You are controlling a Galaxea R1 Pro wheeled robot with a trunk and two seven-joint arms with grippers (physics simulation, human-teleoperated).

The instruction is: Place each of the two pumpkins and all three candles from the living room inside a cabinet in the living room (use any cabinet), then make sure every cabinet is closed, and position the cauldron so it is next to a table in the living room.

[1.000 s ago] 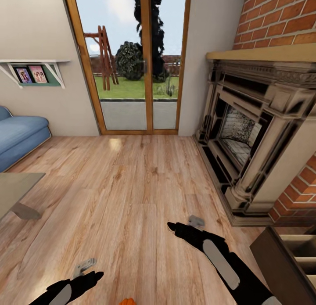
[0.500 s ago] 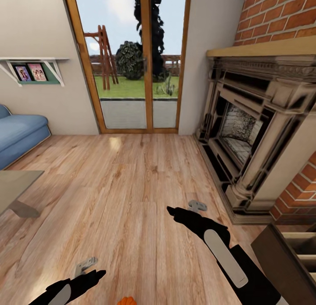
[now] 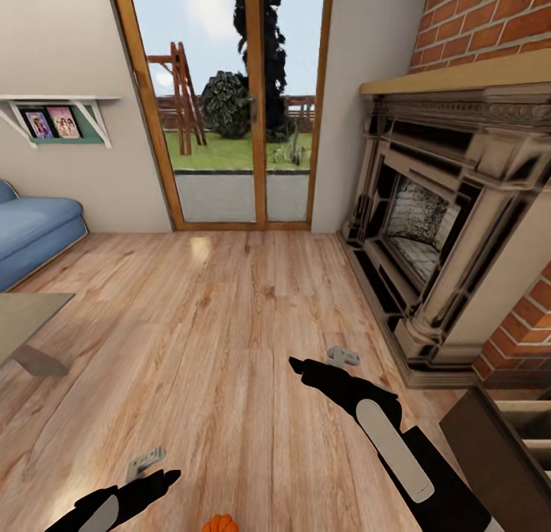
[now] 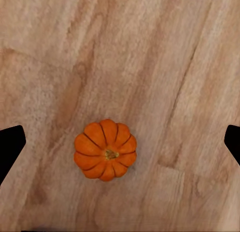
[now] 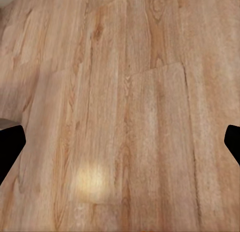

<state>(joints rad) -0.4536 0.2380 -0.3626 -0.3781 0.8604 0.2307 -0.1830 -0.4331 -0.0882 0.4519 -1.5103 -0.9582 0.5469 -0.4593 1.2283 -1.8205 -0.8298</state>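
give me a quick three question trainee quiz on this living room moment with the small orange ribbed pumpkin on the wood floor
1. True or false: the small orange ribbed pumpkin lies on the wooden plank floor, ungripped.
2. The left gripper is: A open, B shut on the pumpkin.
3. Fill in: the dark-brown wooden cabinet drawer, at the right arm's side in the head view, is ____.

Key: 1 true; 2 A; 3 open.

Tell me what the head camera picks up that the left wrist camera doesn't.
Head view alone: the blue sofa, the glass garden doors, the ornate stone fireplace, the dark-brown wooden cabinet, and both black arms. Left wrist view alone: the whole small orange ribbed pumpkin from above, stem up, between the wide-apart fingertips. Both share the pale wooden plank floor and that pumpkin.
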